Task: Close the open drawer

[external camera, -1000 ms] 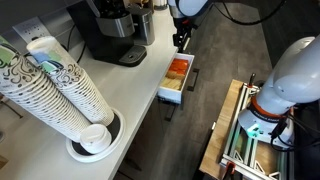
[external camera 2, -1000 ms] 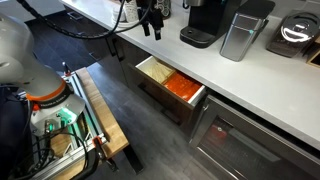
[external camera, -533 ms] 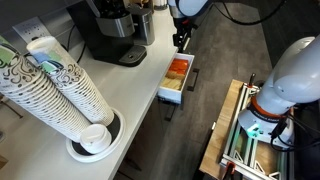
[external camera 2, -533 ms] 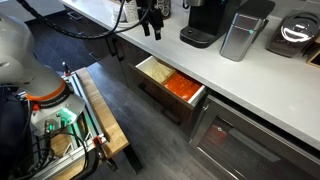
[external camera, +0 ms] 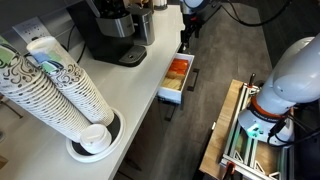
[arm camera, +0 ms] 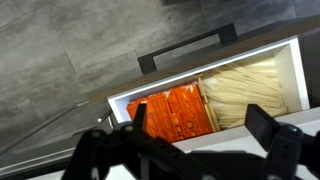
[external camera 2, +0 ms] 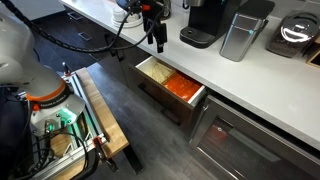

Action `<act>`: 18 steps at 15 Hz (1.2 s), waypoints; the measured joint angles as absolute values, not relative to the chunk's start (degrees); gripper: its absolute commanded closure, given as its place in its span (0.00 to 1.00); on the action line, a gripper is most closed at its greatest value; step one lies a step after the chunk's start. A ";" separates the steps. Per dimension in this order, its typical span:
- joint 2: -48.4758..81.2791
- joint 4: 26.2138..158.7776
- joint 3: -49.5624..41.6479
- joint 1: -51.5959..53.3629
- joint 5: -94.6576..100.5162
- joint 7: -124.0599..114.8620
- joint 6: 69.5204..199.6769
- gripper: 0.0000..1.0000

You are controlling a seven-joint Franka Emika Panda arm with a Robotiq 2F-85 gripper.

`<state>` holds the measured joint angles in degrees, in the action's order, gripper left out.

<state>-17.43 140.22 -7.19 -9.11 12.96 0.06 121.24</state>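
Note:
The drawer [external camera: 172, 88] stands pulled out from under the white counter; it also shows in the other exterior view [external camera 2: 150, 72]. It has white sides and a dark front with a bar handle [arm camera: 190, 50]. Orange-red items [arm camera: 175, 108] and pale stick-like items [arm camera: 245, 92] lie inside. My gripper [external camera: 184, 38] hangs above the drawer's far end, near the counter edge, apart from the drawer. It shows as well in an exterior view [external camera 2: 158, 42]. In the wrist view the dark fingers [arm camera: 190, 140] are spread wide with nothing between them.
A coffee machine [external camera: 112, 30] and a stack of paper cups [external camera: 60, 85] stand on the counter. A second machine [external camera 2: 205, 20] and a metal container [external camera 2: 240, 35] are further along. A wooden cart [external camera: 240, 140] with a robot base stands on the dark floor.
My gripper has moved slightly away from the counter, closer over the drawer. The drawer has not moved.

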 measured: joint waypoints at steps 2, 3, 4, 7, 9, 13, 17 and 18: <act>-17.37 140.23 -11.08 -9.73 8.00 4.56 121.24 0.00; -17.28 140.26 -12.91 -10.01 5.03 6.75 121.24 0.00; -17.09 140.33 -14.66 -10.25 1.89 8.81 121.24 0.00; -15.82 140.82 -18.86 -10.80 -7.01 13.24 121.25 0.00; -14.47 141.26 -21.14 -11.49 -12.13 15.98 122.08 0.00; -12.07 141.60 -23.32 -12.99 -17.31 19.75 124.53 0.00; -12.31 141.36 -22.28 -12.96 -17.31 19.49 124.53 0.00; -12.31 141.36 -22.27 -12.96 -17.31 19.49 124.53 0.00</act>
<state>-12.31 141.36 -22.27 -12.96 -17.31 19.49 124.53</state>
